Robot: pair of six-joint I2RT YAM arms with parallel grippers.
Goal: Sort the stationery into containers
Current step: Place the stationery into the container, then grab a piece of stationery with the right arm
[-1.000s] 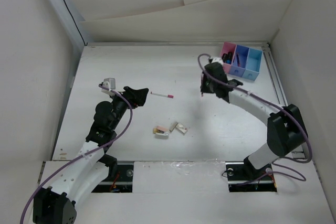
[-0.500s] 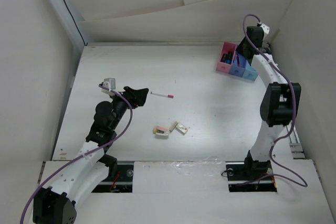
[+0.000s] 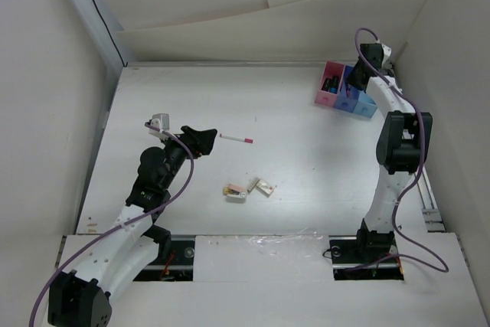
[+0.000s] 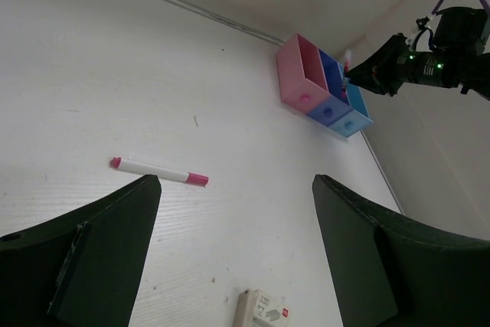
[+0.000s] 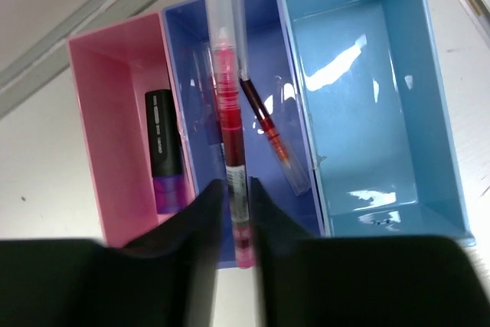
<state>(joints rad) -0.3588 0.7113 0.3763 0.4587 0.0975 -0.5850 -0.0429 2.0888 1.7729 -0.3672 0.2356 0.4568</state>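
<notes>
My right gripper (image 5: 236,212) is shut on a clear red pen (image 5: 230,120) and holds it over the blue middle bin (image 5: 253,82) of the three joined bins (image 3: 346,91). That bin holds another red pen (image 5: 272,135). The pink bin (image 5: 115,105) holds a black and purple marker (image 5: 163,151). The light blue bin (image 5: 375,97) is empty. My left gripper (image 4: 233,243) is open and empty, above the table near a white pen with pink ends (image 4: 157,171), which also shows in the top view (image 3: 236,138). Small beige blocks (image 3: 246,188) lie mid-table.
White walls enclose the table on three sides. The bins stand at the far right corner by the back rail (image 3: 260,63). One beige block (image 4: 264,310) lies just under my left gripper's view.
My right arm swung from mid-table to the far right corner and now holds the red pen over the blue bin. The left arm has not moved.
</notes>
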